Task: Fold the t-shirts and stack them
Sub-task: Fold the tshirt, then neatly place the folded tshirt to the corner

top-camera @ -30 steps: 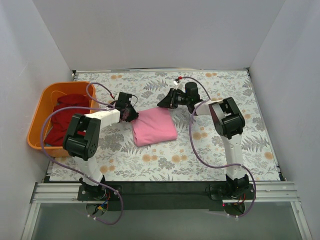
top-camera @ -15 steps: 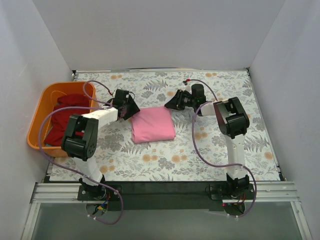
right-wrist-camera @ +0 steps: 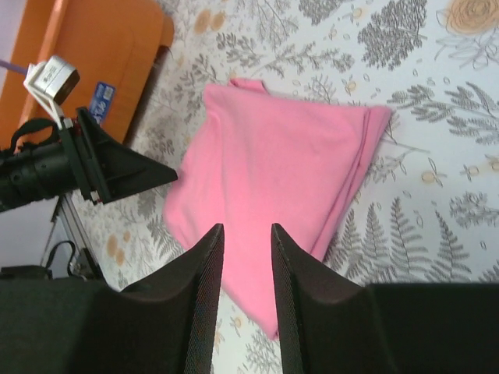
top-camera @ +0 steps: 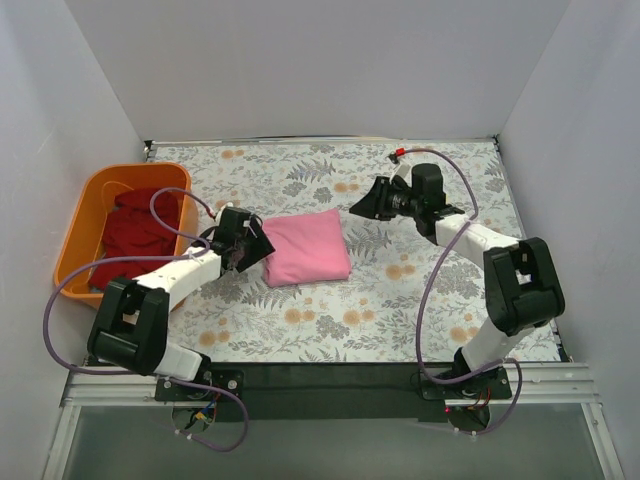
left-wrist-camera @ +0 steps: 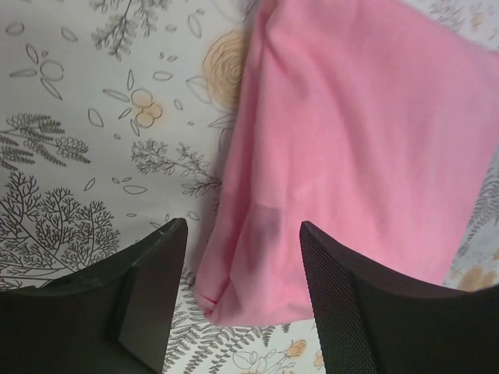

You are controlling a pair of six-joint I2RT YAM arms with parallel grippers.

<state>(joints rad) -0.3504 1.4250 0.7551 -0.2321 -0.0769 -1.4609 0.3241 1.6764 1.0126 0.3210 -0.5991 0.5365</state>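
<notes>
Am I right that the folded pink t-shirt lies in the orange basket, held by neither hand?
No: the folded bright pink cloth t-shirt lies on the floral table, outside the orange plastic basket, per the top external view; neither left hand nor right hand holds it.

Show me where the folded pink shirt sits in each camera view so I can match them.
Top external: pink t-shirt at table centre, right of the orange basket.
Left wrist: fills the upper right of the picture.
Right wrist: centre of the picture, slightly left.
Shared landmark: the floral table cover under it, in all three views.
</notes>
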